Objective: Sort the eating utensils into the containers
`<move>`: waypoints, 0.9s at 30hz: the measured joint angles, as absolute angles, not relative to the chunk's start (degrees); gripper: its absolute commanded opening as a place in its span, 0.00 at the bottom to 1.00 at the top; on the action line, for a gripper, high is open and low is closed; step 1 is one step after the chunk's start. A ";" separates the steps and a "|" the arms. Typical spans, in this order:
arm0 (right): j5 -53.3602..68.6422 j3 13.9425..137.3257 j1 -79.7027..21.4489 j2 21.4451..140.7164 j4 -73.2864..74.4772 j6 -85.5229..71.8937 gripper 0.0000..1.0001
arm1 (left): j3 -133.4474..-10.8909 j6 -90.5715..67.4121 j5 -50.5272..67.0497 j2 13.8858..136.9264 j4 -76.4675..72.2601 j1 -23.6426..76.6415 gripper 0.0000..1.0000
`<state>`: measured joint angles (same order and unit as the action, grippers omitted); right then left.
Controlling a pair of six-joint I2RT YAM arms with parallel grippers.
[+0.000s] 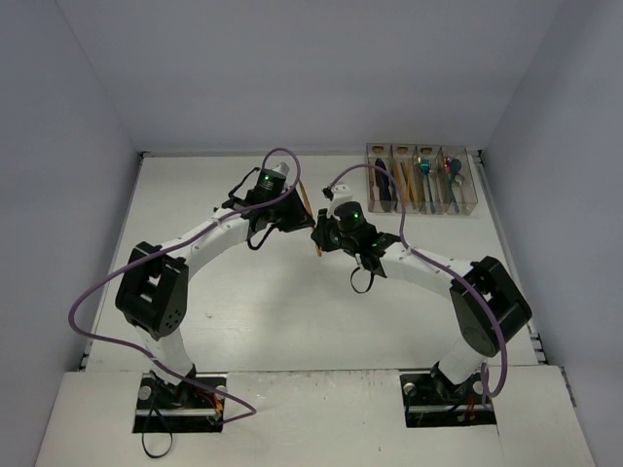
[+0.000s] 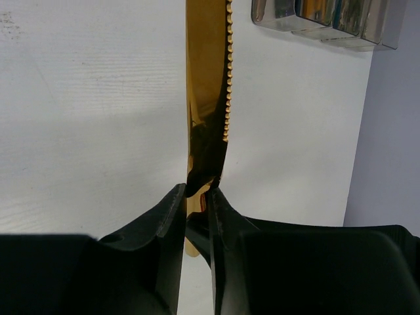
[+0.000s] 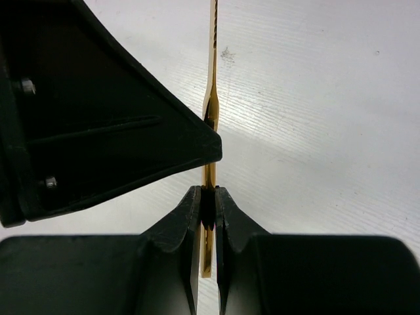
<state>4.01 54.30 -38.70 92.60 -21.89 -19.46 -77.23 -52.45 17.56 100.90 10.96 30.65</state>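
A gold knife (image 1: 310,216) with a serrated edge hangs above the table's middle, held between both arms. My left gripper (image 2: 197,193) is shut on the knife (image 2: 207,98) near where blade meets handle; the blade points away toward the back wall, left of the containers (image 2: 328,20). My right gripper (image 3: 207,197) is shut on the knife's thin handle (image 3: 210,108), whose end sticks out below the fingers. The left gripper's black finger (image 3: 98,118) fills the upper left of the right wrist view. The containers (image 1: 421,180), a row of four clear bins at the back right, hold several utensils.
Purple cables loop over both arms (image 1: 292,161). White walls close in the table at the back and sides. The table's right edge (image 1: 506,233) runs close beside the bins.
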 measured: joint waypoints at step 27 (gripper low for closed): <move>-2.43 78.56 -16.45 106.39 -8.57 -7.63 0.00 | -64.28 -20.29 -10.35 68.54 24.54 15.83 0.88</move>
<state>-2.43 78.56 -16.45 106.39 -8.57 -7.63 -64.28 -20.29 -10.35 68.54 24.54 15.83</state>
